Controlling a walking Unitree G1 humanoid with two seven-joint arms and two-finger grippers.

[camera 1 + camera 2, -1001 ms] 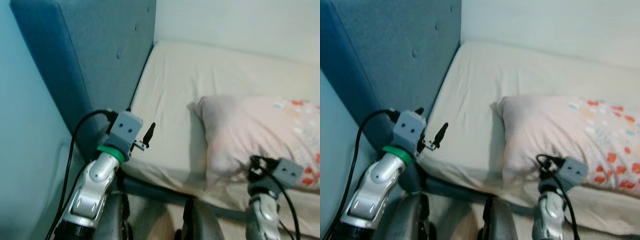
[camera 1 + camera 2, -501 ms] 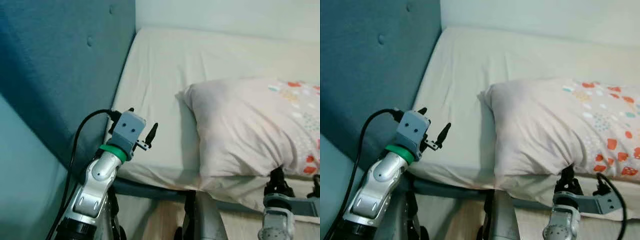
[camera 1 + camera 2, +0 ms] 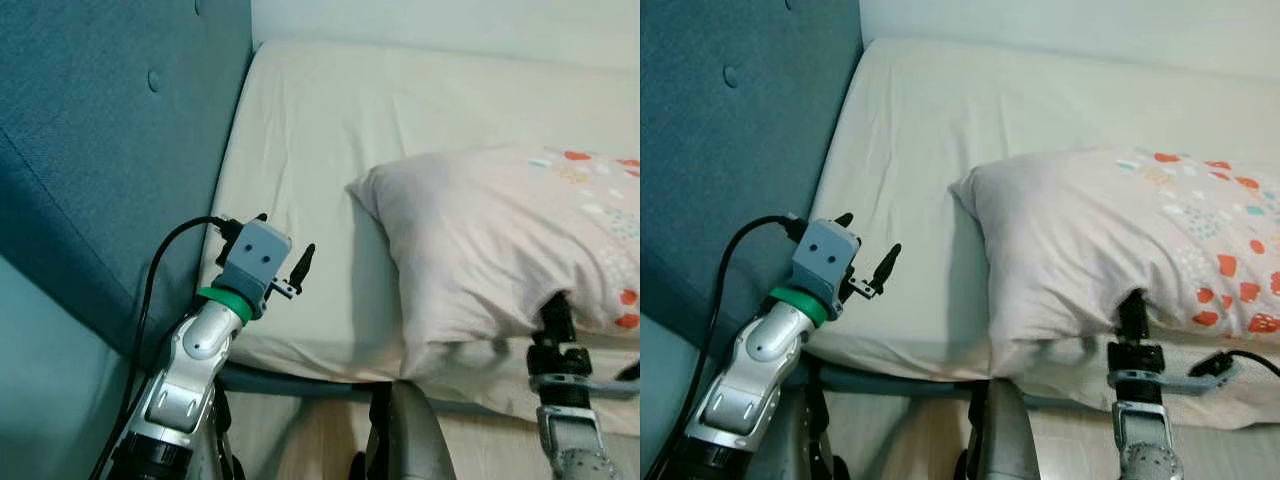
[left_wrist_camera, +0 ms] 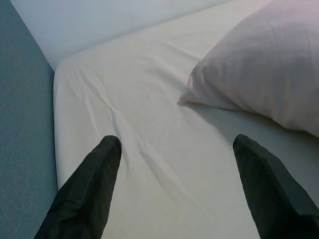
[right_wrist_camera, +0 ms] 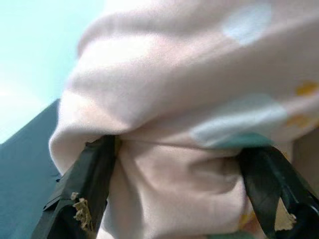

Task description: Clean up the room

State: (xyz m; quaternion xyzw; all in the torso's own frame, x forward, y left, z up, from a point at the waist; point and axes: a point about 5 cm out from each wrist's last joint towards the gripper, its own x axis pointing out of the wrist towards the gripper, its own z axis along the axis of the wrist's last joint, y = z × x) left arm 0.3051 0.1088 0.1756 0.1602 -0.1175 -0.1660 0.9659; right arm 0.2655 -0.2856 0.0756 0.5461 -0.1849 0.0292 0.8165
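The left gripper [image 4: 174, 154] hovers raised with fingers spread wide, holding nothing. The right gripper [image 5: 184, 164] points forward, its fingers parted with soft fabric bulging between them.

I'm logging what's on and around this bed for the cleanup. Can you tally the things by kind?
Pillows: 1, the pillow
Mattresses: 1, the mattress
Headboards: 1, the blue headboard
Robot hands: 2, the left hand and the right hand
Total: 5
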